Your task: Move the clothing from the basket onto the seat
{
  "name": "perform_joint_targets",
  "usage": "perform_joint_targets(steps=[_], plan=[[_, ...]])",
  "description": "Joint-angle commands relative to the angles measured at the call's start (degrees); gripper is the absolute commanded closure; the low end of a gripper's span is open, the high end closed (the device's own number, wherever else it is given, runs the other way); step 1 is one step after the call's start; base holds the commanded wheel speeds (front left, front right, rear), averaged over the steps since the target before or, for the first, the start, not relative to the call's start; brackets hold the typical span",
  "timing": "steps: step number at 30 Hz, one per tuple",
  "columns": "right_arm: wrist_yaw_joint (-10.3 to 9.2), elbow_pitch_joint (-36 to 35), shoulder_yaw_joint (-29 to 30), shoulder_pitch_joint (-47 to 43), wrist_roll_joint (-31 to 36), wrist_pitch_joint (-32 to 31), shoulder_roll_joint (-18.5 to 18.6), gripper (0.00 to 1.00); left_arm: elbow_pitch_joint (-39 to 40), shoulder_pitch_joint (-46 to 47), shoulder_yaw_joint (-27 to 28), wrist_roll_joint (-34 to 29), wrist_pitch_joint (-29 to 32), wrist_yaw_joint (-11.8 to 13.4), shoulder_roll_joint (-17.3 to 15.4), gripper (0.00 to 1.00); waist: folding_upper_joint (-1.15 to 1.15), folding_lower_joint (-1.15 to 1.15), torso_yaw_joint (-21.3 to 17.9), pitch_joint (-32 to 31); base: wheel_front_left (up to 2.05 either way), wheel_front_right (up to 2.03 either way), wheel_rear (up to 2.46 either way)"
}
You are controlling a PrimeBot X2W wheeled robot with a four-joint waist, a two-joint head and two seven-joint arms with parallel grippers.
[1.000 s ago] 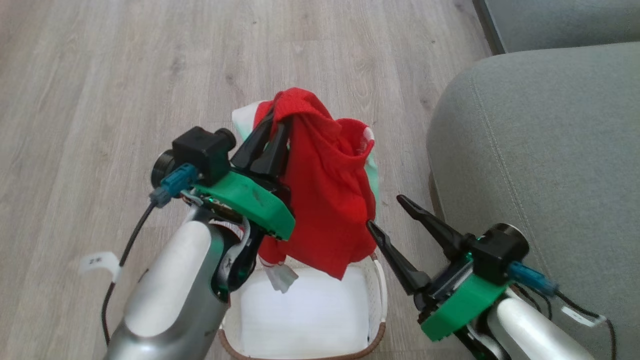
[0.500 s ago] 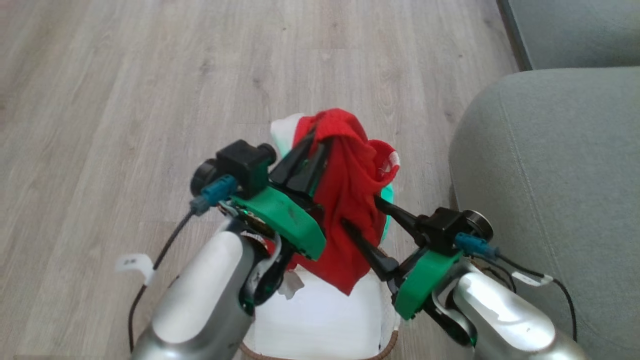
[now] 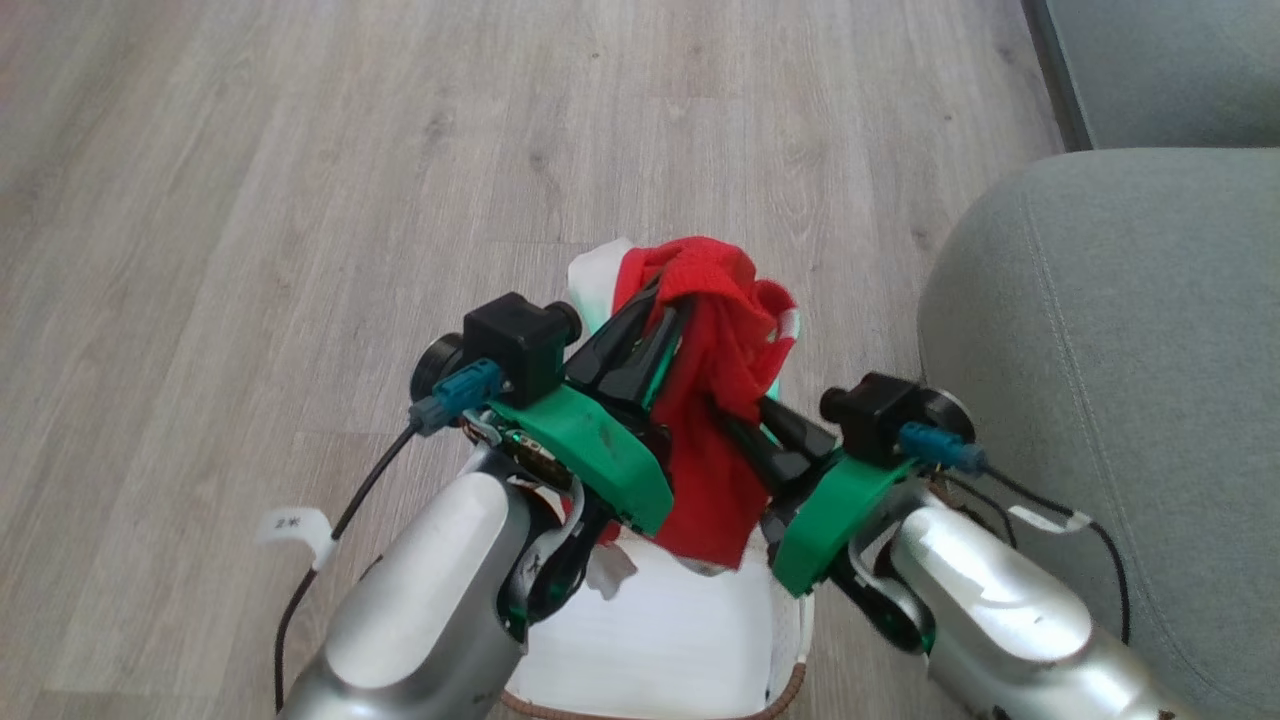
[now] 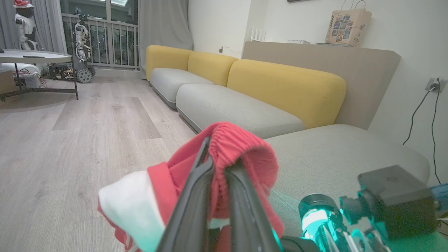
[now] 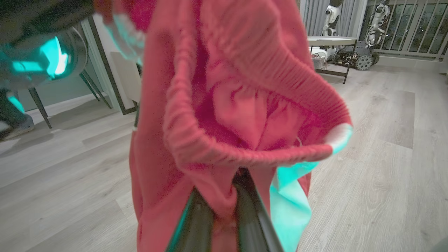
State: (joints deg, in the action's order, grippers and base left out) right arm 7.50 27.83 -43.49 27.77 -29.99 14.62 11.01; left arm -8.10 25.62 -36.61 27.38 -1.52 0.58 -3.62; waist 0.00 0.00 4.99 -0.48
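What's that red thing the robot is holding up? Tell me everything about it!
The clothing is a soft, bright red garment with a stretchy ribbed waistband, a white panel and a bit of white trim. It hangs bunched and crumpled in the air above the basket, with the seat off to its right. The left gripper pinches the waistband at the top, and the right gripper is shut on a fold lower down. Its bottom corner dangles over the basket's inside.

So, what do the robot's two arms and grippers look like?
Glossy silver forearms; on each wrist a green plastic bracket, a black box camera, a blue plug with black cable and white tag. The left gripper and right gripper have long dark fingers.
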Motion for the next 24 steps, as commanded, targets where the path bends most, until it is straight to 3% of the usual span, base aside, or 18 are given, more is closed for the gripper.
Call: perform_joint_targets(steps=[1,15,17,18,19,24], plan=[[-0.01,-2.63,1.33,2.35,-0.41,0.38,-0.52,1.0,1.46,4.01,2.09,0.15,-0.49,0.51,-0.32,1.0,0.0,0.0,-0.3,0.22,0.0,0.0,0.0],[-0.01,-9.37,8.13,-0.19,1.12,0.38,2.02,1.0,-0.5,1.36,4.32,0.99,-2.35,2.33,-2.84,1.0,0.0,0.0,-2.42,0.53,0.0,0.0,0.0],[-0.01,-10.63,9.04,-0.51,1.6,0.38,2.45,1.0,-0.54,0.82,4.36,1.11,-2.44,2.5,-3.09,0.6,0.0,0.0,-2.63,0.48,0.0,0.0,0.0],[-0.01,-11.25,9.53,-0.66,1.8,0.38,2.68,1.0,-0.54,0.55,4.31,1.25,-2.42,2.49,-3.16,0.13,0.0,0.0,-2.73,0.44,0.0,0.0,0.0],[-0.01,-11.87,10.04,-0.76,2.04,0.38,2.95,1.0,-0.49,0.31,4.27,1.36,-2.44,2.48,-3.23,0.0,0.0,0.0,-2.85,0.43,0.0,0.0,0.0],[-0.01,-15.31,13.01,-1.04,3.34,0.38,4.52,1.0,-0.35,-0.95,3.71,1.28,-2.61,2.71,-3.62,0.0,0.0,0.0,-3.86,0.38,0.0,0.0,0.0]])
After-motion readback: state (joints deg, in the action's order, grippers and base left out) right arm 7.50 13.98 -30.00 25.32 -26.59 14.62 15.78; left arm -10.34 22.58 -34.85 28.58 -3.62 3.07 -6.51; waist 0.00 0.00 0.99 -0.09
